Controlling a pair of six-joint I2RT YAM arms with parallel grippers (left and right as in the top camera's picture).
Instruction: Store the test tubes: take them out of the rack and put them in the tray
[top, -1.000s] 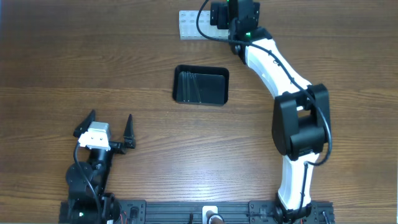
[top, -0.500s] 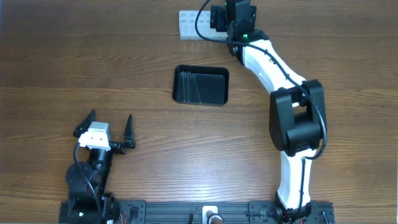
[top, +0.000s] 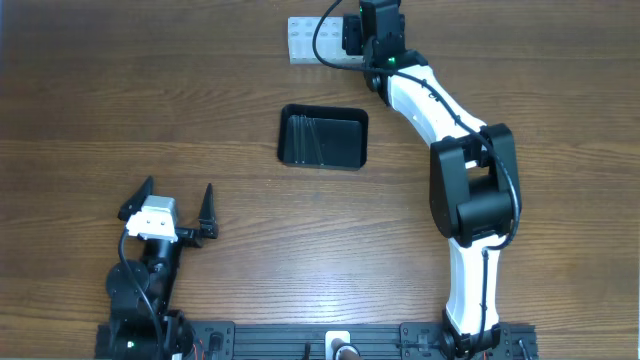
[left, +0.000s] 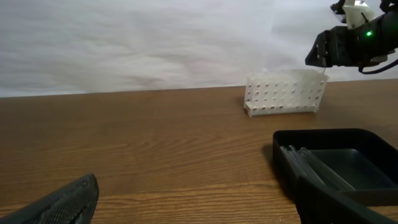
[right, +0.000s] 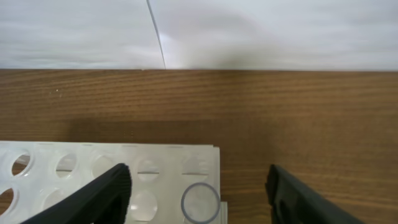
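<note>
Right gripper (right: 196, 184) is hovering wide open and empty over the end of the white rack (top: 310, 42), where one clear tube (right: 200, 202) is standing. More tubes (top: 312, 133) are lying in the black tray (top: 284, 136); left gripper (top: 178, 204) is sitting open, empty.

The table (top: 120, 100) is lit brightly and evenly, as from diffuse light above, and the shadows are soft and faint. In the right wrist view a dim shadow band is seen on the wood just beyond the rack (right: 168, 186). A pale sheen is reflected on the floor of the black tray (top: 345, 145). A green lamp (top: 392, 60) glows on the right arm. The fingers (right: 93, 199) of the right gripper (right: 198, 173) are rendered blurred.
</note>
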